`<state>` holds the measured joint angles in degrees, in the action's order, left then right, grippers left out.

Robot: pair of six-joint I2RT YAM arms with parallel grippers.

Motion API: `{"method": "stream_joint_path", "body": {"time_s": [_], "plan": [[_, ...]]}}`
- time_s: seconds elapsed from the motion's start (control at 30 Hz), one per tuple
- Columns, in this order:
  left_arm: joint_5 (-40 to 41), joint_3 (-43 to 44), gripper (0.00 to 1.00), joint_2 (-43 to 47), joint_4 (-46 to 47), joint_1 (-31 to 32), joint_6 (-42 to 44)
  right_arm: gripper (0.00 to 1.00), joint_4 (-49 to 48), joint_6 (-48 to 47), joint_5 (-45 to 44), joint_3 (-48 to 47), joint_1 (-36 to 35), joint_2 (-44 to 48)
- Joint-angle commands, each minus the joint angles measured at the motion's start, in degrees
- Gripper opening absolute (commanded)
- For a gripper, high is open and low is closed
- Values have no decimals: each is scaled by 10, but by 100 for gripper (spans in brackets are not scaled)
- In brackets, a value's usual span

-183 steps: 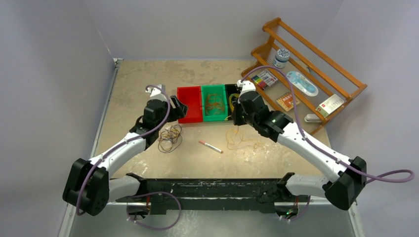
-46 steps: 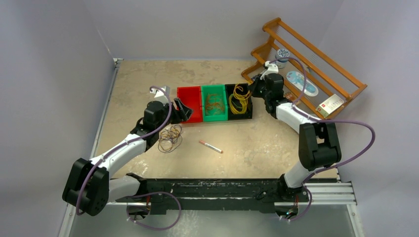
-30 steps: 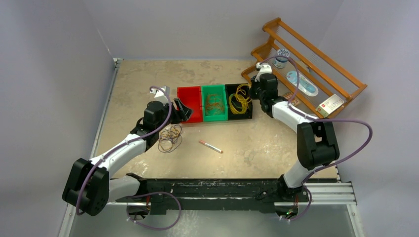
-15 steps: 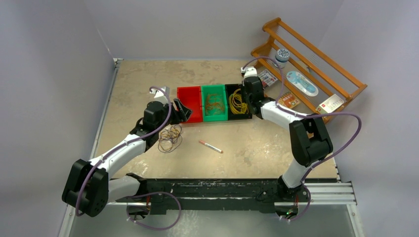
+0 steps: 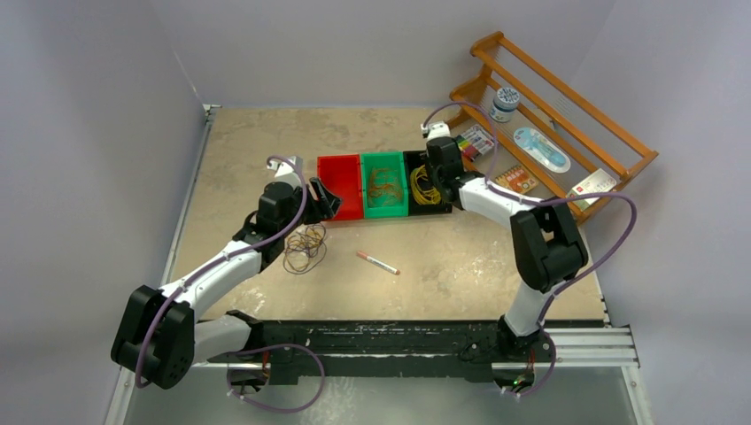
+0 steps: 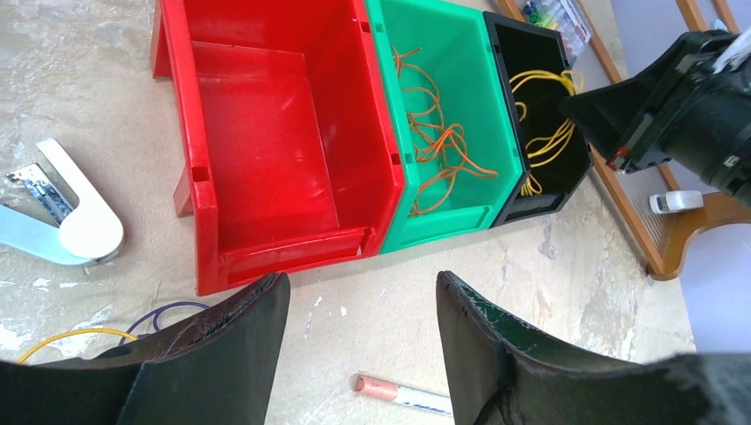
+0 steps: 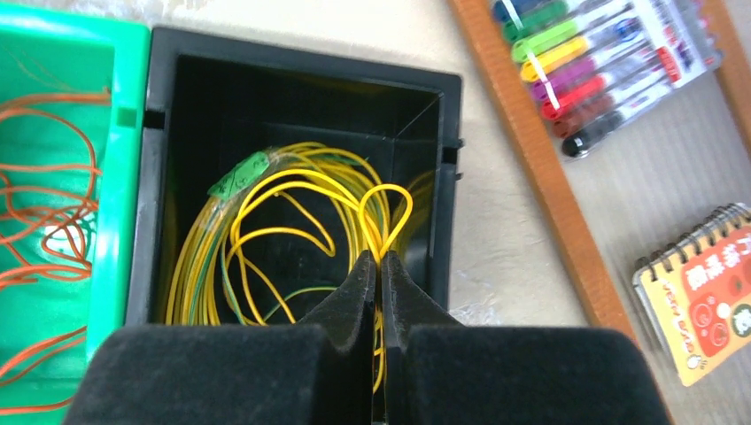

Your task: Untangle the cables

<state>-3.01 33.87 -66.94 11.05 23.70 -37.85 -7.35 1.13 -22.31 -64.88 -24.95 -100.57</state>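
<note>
The right gripper has swung back from the orange wooden rack to above the black plastic bin. Its jaws pinch a loop of the thin yellow cable coiled beneath, so that strand looks sorted. The left gripper waits half-spread, with the dark-and-orange cable tangle just on its near side.

Beige table: red bin, green bin, black bin in a row mid-far. Cable tangle + marker nearer (tangle's on the left), wooden rack far right.
</note>
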Motion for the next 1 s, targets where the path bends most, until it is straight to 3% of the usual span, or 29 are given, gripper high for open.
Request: {"method": "stream_joint_path", "body": {"time_s": [0.0,0.27,0.63,0.8,0.97], "plan": [[13,19,61,14,9,1,11,0,22,-13,11,-26,-6,-16],[33,21,60,16,-10,1,11,0,31,-13,39,-34,-7,-40],[164,41,65,58,-129,1,24,1,30,-8,62,-50,-7,-66],[200,55,70,75,-167,2,32,10,27,-7,48,-51,-7,-50],[248,73,72,79,-219,1,40,27,23,-5,32,-46,-7,-7]]}}
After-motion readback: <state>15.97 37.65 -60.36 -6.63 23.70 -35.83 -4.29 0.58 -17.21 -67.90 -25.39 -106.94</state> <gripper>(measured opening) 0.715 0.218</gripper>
